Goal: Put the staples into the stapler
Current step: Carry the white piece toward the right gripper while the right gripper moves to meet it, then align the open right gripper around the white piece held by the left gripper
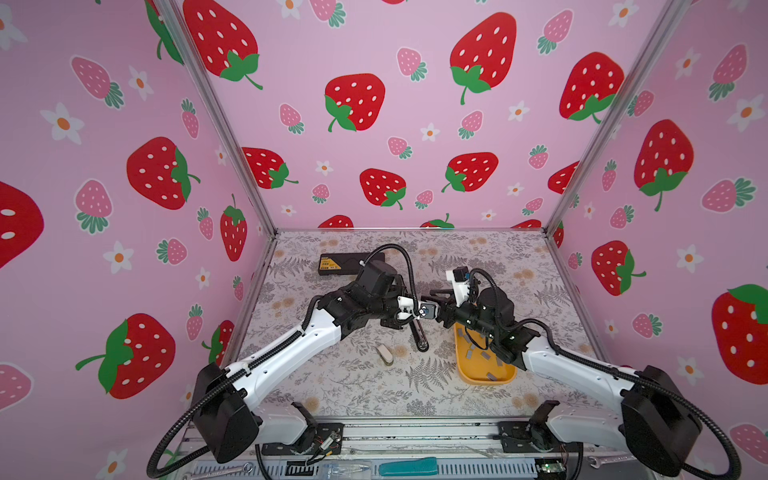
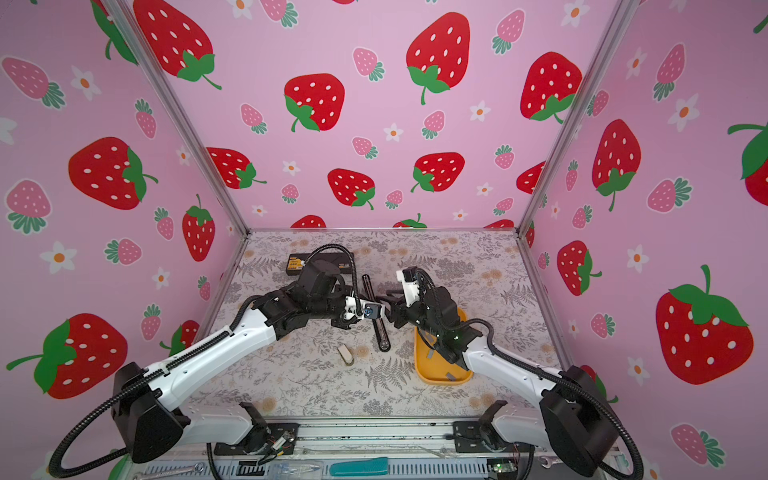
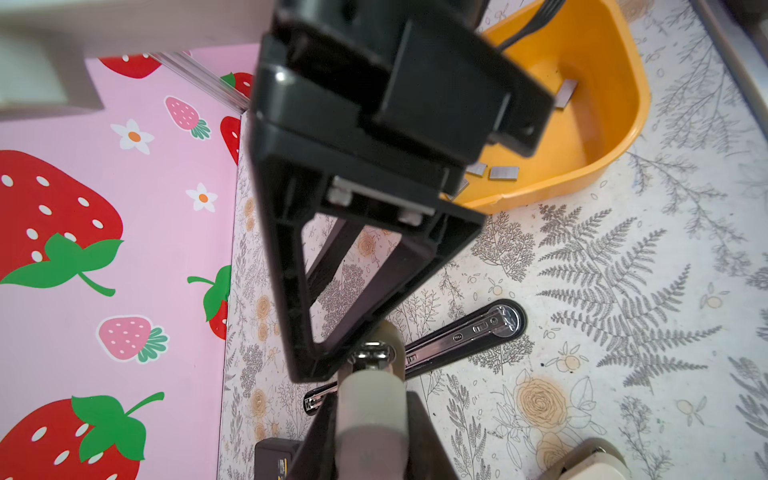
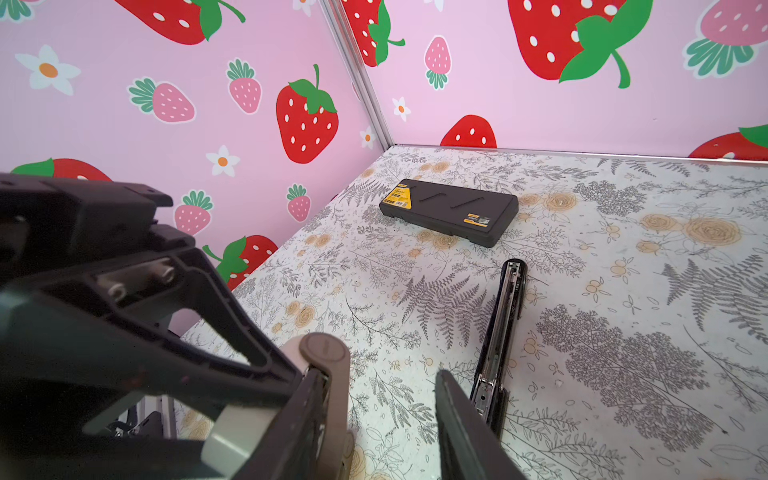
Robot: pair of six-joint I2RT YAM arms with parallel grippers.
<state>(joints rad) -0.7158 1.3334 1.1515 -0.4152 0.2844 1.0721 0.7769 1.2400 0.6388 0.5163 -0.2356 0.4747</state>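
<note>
Left gripper (image 3: 370, 415), closest to its wrist lens: jaws clamped on small white stapler (image 3: 371, 374), held above the table (image 1: 353, 390). Right gripper (image 4: 380, 395) meets it nose to nose at mid-table. Its jaws stand apart. The stapler's hinge end sits between them, close to 1 finger, with a clear gap to the other, so no grip. Staples (image 1: 484, 355): grey strips loose in yellow tray (image 1: 486, 380), partly under the right arm. Count unclear. Black stapler (image 1: 419, 332) lies opened flat, metal rail up, below the 2 grippers. 2nd small stapler (image 1: 385, 354) lies on the table left of it, apart. Black case (image 1: 336, 264) at back left.
</note>
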